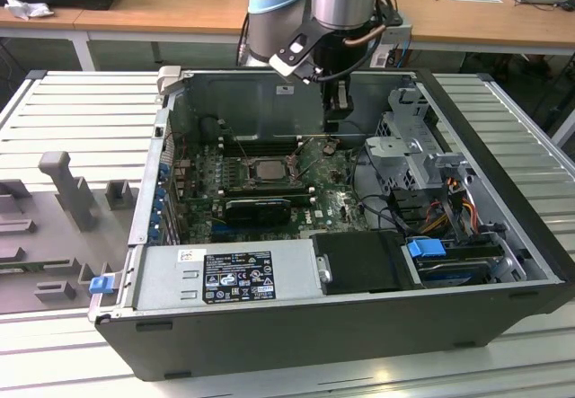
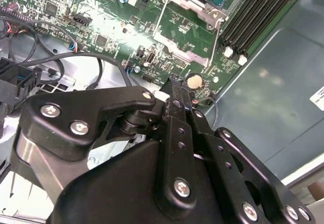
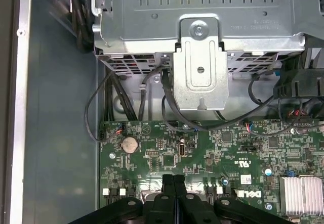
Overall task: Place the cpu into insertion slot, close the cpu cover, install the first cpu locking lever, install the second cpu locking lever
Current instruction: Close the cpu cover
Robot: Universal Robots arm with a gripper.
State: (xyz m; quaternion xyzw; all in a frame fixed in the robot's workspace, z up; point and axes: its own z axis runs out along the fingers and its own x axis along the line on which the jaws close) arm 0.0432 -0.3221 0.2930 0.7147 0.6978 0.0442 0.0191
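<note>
The cpu (image 1: 267,171) is a shiny grey square on the green board (image 1: 334,203). The gripper (image 3: 173,179) has its fingers together.

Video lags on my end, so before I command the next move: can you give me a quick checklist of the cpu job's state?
1. Cpu placed: ok, lies flat inside its frame.
2. Cpu cover down: ok, flat around the chip.
3. Locking levers latched: cannot tell.
4. Gripper empty: ok, shut on nothing.
5. Gripper clear of board: cannot tell; tips hang close by the coin cell.
</note>
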